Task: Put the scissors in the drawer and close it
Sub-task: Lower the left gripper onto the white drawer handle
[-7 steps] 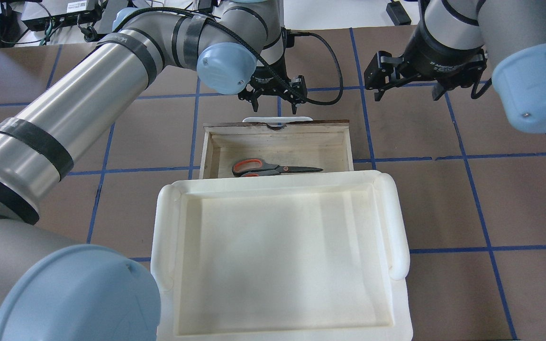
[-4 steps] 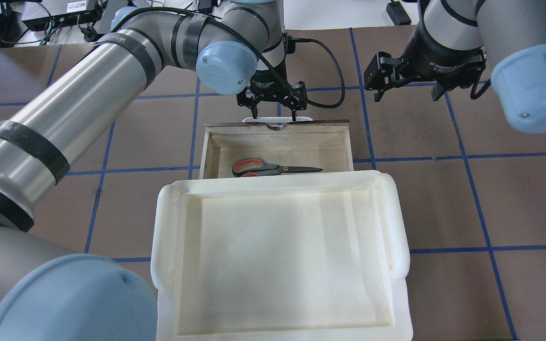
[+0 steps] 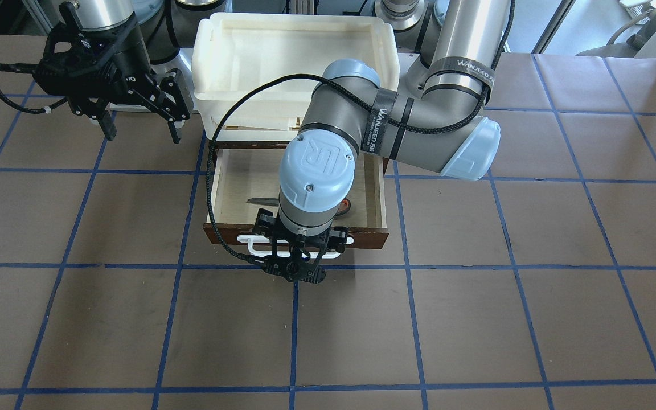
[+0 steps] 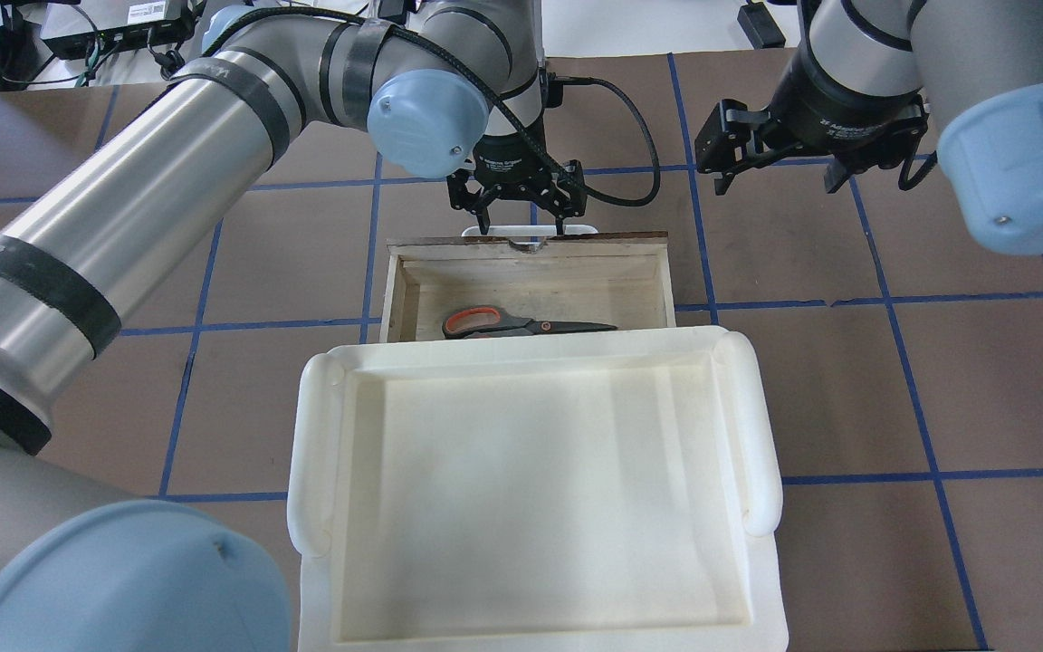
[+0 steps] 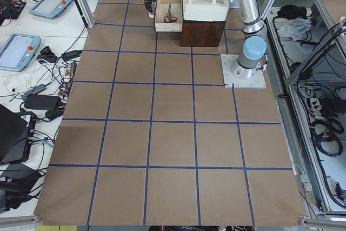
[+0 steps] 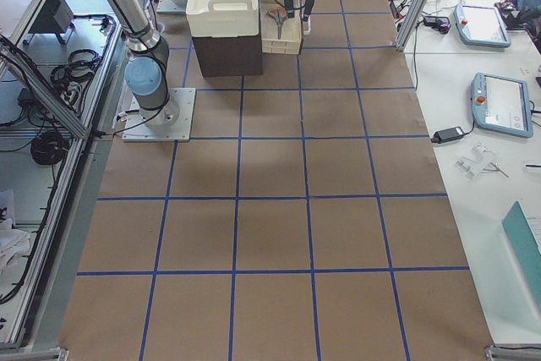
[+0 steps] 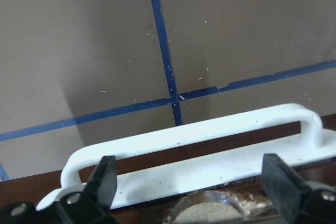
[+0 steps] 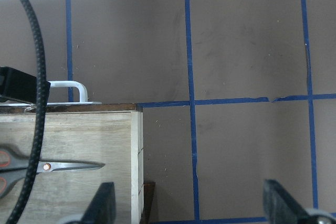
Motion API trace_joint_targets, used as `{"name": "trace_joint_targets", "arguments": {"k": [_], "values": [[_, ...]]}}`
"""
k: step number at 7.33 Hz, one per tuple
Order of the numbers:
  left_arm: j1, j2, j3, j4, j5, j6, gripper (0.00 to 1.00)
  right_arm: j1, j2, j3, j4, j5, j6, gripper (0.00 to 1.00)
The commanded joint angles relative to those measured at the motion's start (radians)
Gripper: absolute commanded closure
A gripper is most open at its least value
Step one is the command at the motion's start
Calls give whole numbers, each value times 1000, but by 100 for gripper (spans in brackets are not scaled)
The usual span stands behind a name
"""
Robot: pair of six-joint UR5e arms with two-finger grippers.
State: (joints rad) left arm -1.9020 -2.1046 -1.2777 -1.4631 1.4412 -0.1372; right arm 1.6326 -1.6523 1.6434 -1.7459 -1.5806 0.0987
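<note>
The drawer [image 4: 413,303] stands pulled out from under the white tray, with its dark front [image 3: 362,236] facing away from me. The scissors [image 4: 521,322] lie flat inside it, orange loops to my left; they also show in the right wrist view [image 8: 52,166]. My left gripper [image 4: 523,222] is open and empty, its fingers straddling the middle of the white loop handle [image 7: 194,135] at the drawer front. My right gripper [image 4: 775,177] is open and empty, and hovers above the table beside the drawer's right front corner.
A large white plastic tray [image 4: 313,453] sits on top of the dark cabinet [image 5: 203,32], over the drawer's rear part. A black cable [image 3: 214,171] loops from the left wrist past the drawer's side. Brown table with blue tape lines surrounds the cabinet.
My left gripper has come down and in toward the drawer front, and its fingers now reach the white handle. The drawer, scissors and right gripper have not visibly moved.
</note>
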Motion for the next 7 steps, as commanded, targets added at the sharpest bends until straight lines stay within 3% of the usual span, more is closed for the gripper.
{"name": "trace_joint_targets", "arguments": {"k": [1,7], "values": [[7,5,0,-44,-19,1,0,0,0,1,0,1,3,0],[20,17,-2,-144,-33,1,0,0,0,1,-1,1,3,0]]}}
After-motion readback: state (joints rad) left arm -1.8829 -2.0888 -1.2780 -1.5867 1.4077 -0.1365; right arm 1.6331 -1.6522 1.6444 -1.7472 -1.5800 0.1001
